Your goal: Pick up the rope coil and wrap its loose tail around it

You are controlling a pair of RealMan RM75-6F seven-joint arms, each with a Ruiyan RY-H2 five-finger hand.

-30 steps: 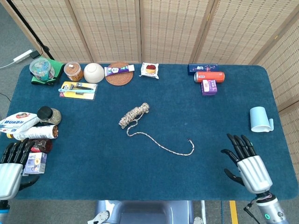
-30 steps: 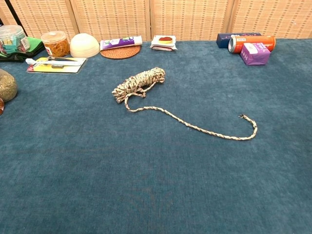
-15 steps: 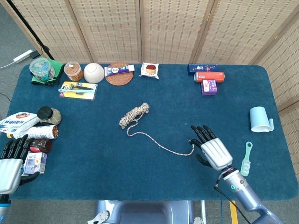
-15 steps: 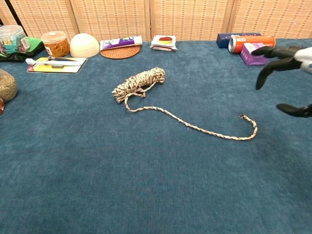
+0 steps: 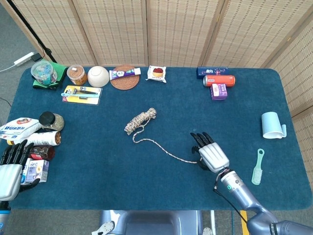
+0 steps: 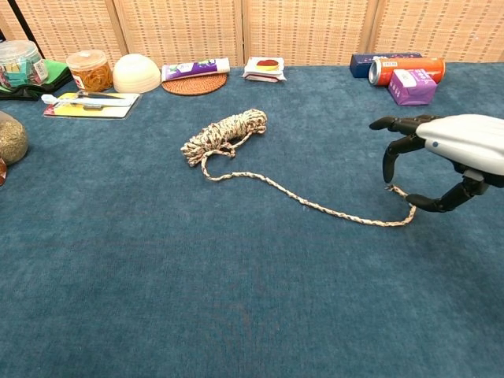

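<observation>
The rope coil (image 5: pixel 140 120) (image 6: pixel 225 135) lies in the middle of the blue table, a tan speckled bundle. Its loose tail (image 5: pixel 161 150) (image 6: pixel 315 205) runs from the coil toward the right and curls back at its end. My right hand (image 5: pixel 209 153) (image 6: pixel 445 153) hovers over that curled tail end, fingers spread and bent downward, holding nothing. My left hand (image 5: pixel 11 169) stays at the table's near left corner, fingers apart, holding nothing; the chest view does not show it.
Jars, a bowl (image 5: pixel 98 76), a coaster and packets line the far edge. A can (image 5: pixel 219 80) and boxes sit far right. Bottles and packets (image 5: pixel 29 134) crowd the left edge by my left hand. A light blue cup (image 5: pixel 272 125) and a green brush (image 5: pixel 256 166) lie at the right.
My right hand has swept left from the near right corner to the curled end of the rope tail. The left hand has barely shifted. The rope has not moved.
</observation>
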